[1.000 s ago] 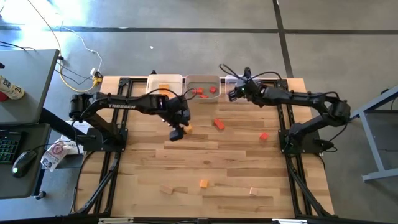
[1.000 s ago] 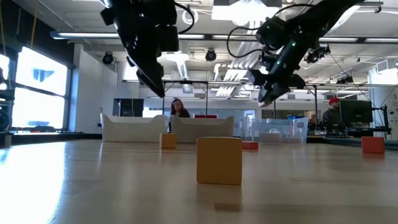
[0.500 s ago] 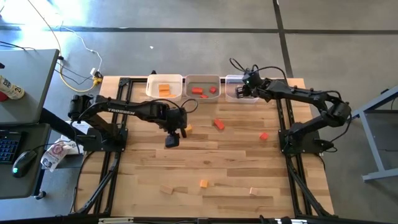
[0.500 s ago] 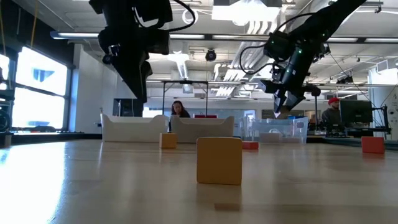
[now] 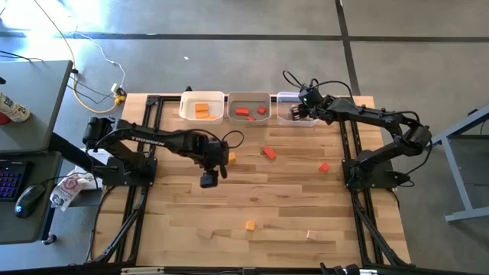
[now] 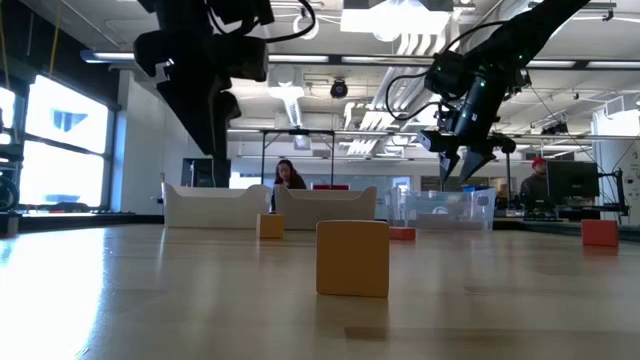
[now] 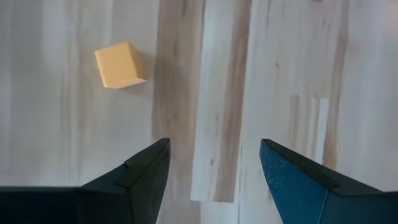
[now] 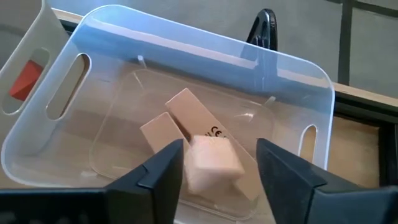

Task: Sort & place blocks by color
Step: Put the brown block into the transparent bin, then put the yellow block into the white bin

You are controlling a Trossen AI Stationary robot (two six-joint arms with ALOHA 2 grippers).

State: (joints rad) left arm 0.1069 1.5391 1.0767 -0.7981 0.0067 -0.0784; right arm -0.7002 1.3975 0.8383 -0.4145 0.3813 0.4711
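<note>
My right gripper [image 5: 295,114] hangs open over the clear bin [image 5: 283,98] at the table's far edge. A pale cube [image 8: 212,163] shows blurred between its fingers, above two pale bars [image 8: 189,115] lying on the bin's floor. My left gripper [image 5: 208,180] points down over bare wood left of the table's middle, open with nothing between its fingers [image 7: 214,180]. An orange cube [image 5: 230,157] lies on the table just beyond it. Other blocks lie loose: two red [image 5: 269,152], [image 5: 324,166], one orange [image 5: 250,225], two pale [image 5: 311,234], [image 5: 203,231]. My right gripper has the pale cube [image 8: 212,163] between its open fingers, coming from above and slanting down into the clear bin. A gap shows beside one finger [image 8: 283,174]. Whether the other finger [image 8: 163,171] touches the cube I cannot tell.
A white bin [image 5: 186,107] with orange blocks and a grey bin [image 5: 250,98] with red blocks stand left of the clear bin along the far edge. Black frame rails [image 5: 145,191] run along both sides of the table. People and desks show beyond the far edge.
My right gripper has gone along the far edge toward the table's right, coming over the clear bin, and has opened there; the pale cube is now loose between its fingers. My left gripper has moved toward the near edge and slightly left, away from the orange cube, staying open.
</note>
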